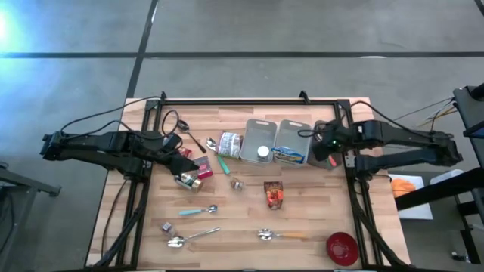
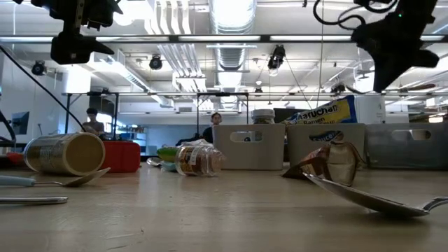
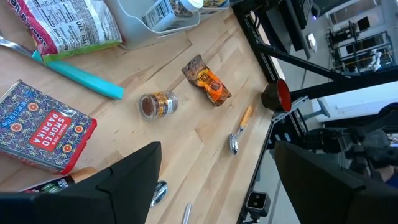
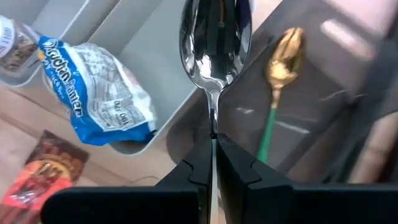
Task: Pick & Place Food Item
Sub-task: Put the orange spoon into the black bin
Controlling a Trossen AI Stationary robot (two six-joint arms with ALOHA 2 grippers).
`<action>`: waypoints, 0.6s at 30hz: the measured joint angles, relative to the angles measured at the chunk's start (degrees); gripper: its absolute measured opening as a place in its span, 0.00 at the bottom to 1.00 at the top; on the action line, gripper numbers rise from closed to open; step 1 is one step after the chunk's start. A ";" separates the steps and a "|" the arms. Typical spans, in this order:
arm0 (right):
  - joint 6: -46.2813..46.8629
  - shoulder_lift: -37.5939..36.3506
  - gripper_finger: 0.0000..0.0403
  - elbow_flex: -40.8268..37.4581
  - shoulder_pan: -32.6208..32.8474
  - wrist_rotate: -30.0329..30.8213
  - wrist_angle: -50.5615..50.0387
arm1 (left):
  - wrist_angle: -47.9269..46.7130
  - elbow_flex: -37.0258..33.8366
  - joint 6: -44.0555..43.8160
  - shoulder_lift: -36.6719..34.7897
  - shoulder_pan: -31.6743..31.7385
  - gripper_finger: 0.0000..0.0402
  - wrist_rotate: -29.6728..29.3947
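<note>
We find the right end effector point(image 4: 213, 163) pinched shut on the handle of a silver spoon point(image 4: 214, 38), bowl pointing away from the fingers. It hangs above a dark bin point(image 4: 323, 118) at the right end of the row of bins, where a gold spoon with a green handle point(image 4: 280, 68) already lies. We judge the spoon is held over that bin for sorting with the other cutlery.

The left end effector point(image 3: 217, 180) stands wide and empty over the left part of the table point(image 1: 249, 219), above a paprika box point(image 3: 40, 127), apparently waiting.

The food items lie apart: a noodle packet point(image 4: 93, 93) rests inside a grey bin point(image 1: 291, 140), while a snack wrapper point(image 1: 274, 194) and a small jar point(image 3: 157, 104) remain on the table, presumably awaiting placement.
</note>
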 joint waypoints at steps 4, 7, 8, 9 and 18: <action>-0.02 -3.58 0.02 -5.07 -3.79 -2.80 3.36 | 0.00 0.00 -0.02 0.00 0.00 0.78 -0.02; -0.21 -4.80 0.02 -7.60 -6.07 -2.96 3.41 | 0.00 0.00 -0.03 0.00 0.00 0.78 -0.02; -0.28 -5.02 0.02 -8.17 -6.85 -3.02 3.37 | 0.00 0.00 -0.05 0.00 0.00 0.78 -0.02; -0.40 -5.21 0.02 -8.60 -7.64 -3.03 3.39 | 0.00 0.02 -0.11 0.00 0.00 0.78 -0.02; -3.22 -3.18 0.02 -9.36 -14.84 -2.64 5.16 | 0.00 0.02 -0.46 0.00 0.00 0.78 -0.04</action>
